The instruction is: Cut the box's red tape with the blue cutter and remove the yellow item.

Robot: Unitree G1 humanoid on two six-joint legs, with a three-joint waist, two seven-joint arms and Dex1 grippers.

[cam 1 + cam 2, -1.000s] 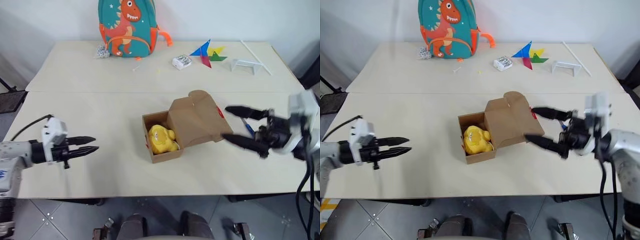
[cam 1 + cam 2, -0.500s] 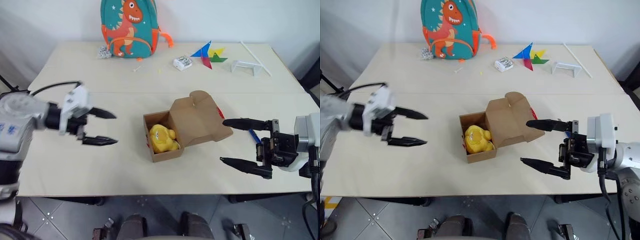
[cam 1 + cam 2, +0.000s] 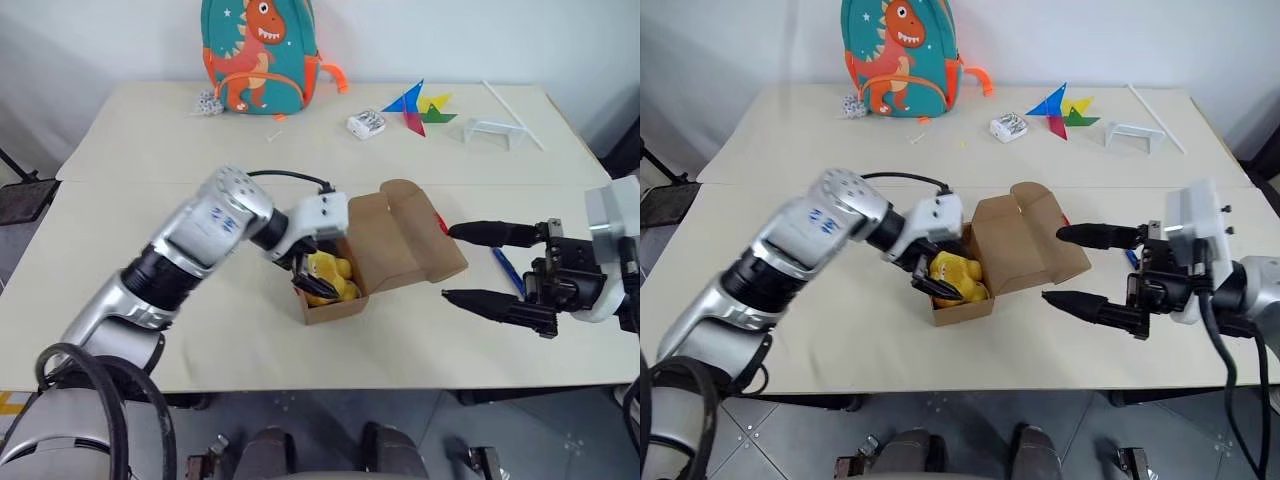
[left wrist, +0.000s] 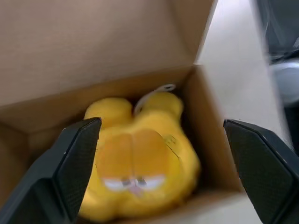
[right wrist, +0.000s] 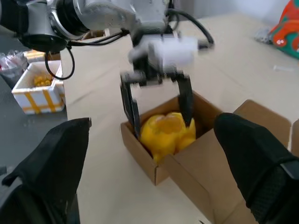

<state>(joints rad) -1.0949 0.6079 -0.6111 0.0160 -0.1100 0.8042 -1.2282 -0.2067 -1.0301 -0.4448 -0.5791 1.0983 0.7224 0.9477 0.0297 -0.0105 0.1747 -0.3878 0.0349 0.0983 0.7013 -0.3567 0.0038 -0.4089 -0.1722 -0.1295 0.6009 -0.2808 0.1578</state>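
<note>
yellow item [image 3: 326,277] in box [image 3: 378,247], cutter [image 3: 507,271] right

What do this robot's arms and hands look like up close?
The arms are silvery-grey metal segments with black joints; the left arm carries small blue lettering and a black cable looping toward its wrist. Each wrist ends in a white block. The left hand and right hand each have two long, tapering black fingers.
</note>
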